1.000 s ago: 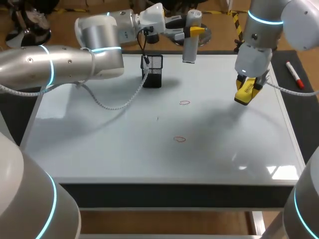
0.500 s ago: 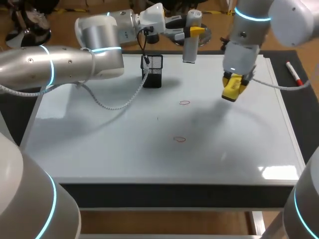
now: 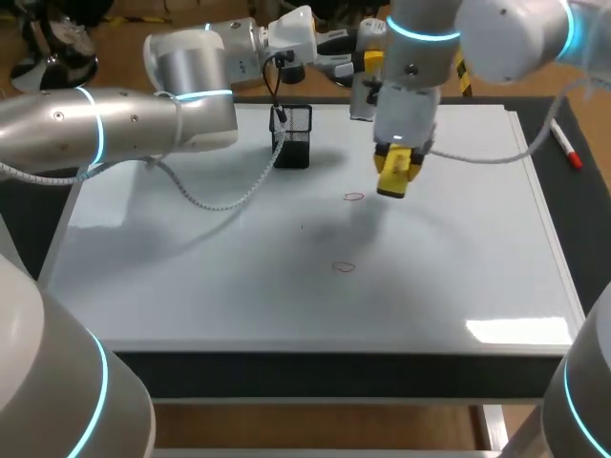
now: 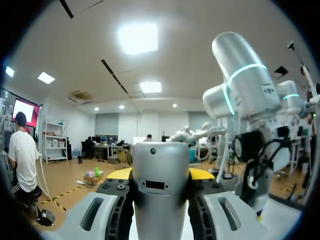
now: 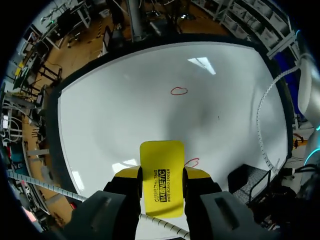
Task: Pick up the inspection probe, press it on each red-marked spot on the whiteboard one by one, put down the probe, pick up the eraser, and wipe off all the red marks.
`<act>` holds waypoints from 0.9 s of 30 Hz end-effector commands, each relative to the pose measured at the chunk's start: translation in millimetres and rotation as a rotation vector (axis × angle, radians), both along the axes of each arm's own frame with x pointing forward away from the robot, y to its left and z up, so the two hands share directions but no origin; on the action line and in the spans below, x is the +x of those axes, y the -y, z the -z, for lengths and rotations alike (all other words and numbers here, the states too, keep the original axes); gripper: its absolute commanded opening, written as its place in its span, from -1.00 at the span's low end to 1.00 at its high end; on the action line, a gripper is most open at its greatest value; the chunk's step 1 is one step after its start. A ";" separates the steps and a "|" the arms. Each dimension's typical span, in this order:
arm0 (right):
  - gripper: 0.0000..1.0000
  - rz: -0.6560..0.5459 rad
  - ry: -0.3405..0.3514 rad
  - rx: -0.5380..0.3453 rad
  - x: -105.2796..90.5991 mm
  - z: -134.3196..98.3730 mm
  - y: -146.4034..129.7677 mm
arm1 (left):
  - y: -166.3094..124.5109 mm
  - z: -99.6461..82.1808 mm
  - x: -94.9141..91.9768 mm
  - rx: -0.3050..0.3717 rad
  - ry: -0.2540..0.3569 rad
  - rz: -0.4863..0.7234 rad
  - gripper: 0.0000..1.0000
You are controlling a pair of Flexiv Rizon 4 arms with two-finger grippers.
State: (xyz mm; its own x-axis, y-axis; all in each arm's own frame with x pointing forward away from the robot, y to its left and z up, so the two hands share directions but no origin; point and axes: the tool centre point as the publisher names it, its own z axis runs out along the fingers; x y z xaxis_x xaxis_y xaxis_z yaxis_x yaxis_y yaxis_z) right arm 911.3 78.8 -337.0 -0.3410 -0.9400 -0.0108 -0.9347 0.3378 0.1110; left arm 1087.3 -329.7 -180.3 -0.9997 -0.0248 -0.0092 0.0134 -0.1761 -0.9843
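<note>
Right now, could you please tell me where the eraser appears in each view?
Head view: the eraser is in the right gripper, over the whiteboard, just right of the farther red mark.
Left wrist view: I cannot make it out.
Right wrist view: the eraser sits between the gripper's own fingers, beside that mark.
Shared landmark: that red mark.

The left arm point(image 3: 143, 119) and right arm point(image 3: 496, 33) are thick silver tubes with glowing cyan rings point(image 3: 98, 129). A white coiled cable point(image 3: 205, 204) and a thin black cable point(image 3: 274, 84) run along the left arm. The fingers point(image 5: 127, 173) are grey and black with yellow tips and small black screws point(image 4: 118, 186).
</note>
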 end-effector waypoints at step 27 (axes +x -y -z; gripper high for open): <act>-1.00 -0.251 -0.016 -0.041 16.6 51.7 -82.5 | 0.3 -1.6 1.2 0.002 -0.001 0.003 -1.00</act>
State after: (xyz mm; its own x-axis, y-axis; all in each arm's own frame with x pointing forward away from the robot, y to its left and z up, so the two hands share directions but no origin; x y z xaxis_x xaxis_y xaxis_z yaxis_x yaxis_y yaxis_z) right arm 926.5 161.5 -384.3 -0.0993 -0.9943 0.0389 -0.9877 0.1032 0.1171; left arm 1087.4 -329.7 -180.3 -0.9997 -0.0247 -0.0091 0.0134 -0.1761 -0.9843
